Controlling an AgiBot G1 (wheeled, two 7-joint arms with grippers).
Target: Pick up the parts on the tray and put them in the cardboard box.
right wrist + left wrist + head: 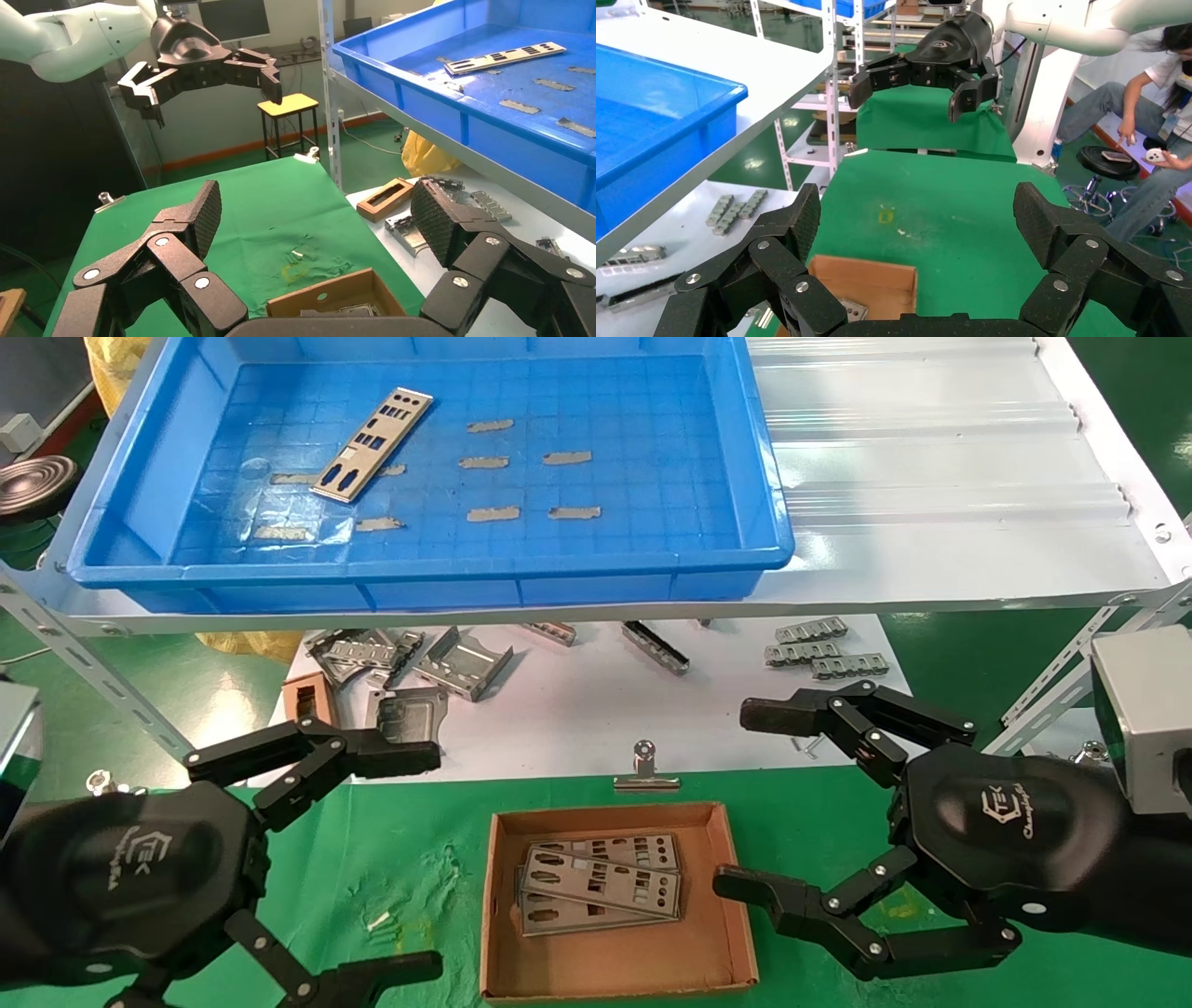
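Observation:
One silver-grey part lies slanted in the left half of the blue tray on the upper shelf; it also shows far off in the right wrist view. The cardboard box sits on the green cloth below, holding a stack of parts. My left gripper hovers open to the left of the box, nothing in it. On the box's right, my right gripper also stands open and empty, well above the box wall.
Bent metal brackets and small grey pieces lie on the white lower shelf behind the box. A small brown frame and a binder clip are there too. Grey tape scraps dot the tray floor. Shelf struts flank both sides.

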